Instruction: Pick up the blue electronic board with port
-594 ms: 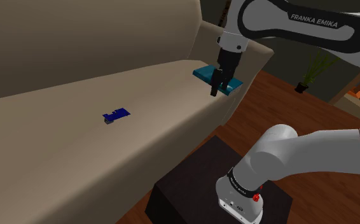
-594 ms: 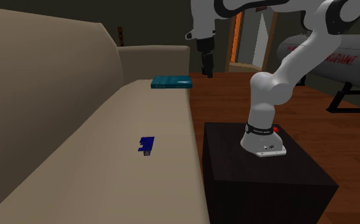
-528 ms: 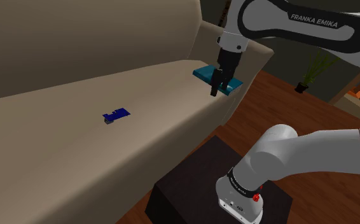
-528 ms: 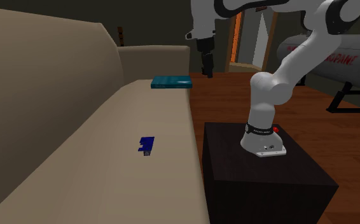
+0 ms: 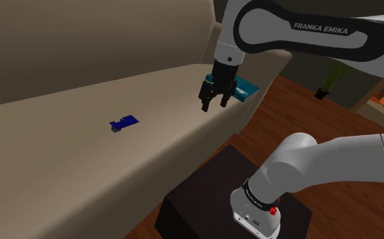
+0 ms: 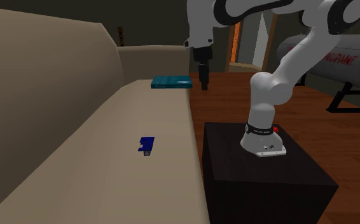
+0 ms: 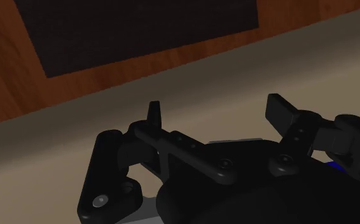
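The blue electronic board [image 5: 123, 123] lies flat on the beige sofa seat [image 5: 75, 163], with a small grey port at its near end. In the second exterior view the board [image 6: 146, 145] sits mid-seat, near the front edge. My gripper [image 5: 213, 104] hangs open and empty above the seat's front edge, well off to the shoulder view's right of the board and close to a teal book [image 5: 243, 86]. In the wrist view the fingertips [image 7: 154, 114] stand wide apart over beige cushion, my gripper [image 7: 217, 113] holding nothing.
The teal book [image 6: 171, 82] lies at the sofa's far end by the armrest. The dark box stand [image 6: 261, 181] sits on the wooden floor [image 6: 357, 159] beside the sofa. A potted plant [image 5: 330, 76] stands further back. The sofa backrest [image 5: 82, 47] rises behind the seat.
The gripper has moved towards the shoulder view's left and lower, from beside the teal book to over the seat's edge. The hand has turned, so both fingers now show apart.
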Available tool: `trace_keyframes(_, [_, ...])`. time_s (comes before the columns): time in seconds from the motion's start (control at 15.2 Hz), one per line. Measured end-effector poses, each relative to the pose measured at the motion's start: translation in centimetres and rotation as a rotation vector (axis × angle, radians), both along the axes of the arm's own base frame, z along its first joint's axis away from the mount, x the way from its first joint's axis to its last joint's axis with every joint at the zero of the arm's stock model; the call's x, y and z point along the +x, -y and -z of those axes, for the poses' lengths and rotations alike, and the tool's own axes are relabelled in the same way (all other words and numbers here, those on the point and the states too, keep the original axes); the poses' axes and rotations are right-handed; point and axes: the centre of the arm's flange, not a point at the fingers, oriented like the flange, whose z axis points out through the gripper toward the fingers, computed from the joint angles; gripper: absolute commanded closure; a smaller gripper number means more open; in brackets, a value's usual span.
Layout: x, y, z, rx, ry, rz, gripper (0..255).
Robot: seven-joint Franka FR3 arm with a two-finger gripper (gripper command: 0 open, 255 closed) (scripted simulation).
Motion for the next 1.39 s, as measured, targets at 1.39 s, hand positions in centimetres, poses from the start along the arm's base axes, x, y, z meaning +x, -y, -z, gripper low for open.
trace_keyframes(1.39, [15.6, -18.2, 9.4, 0.0, 0.031, 0.744, 0])
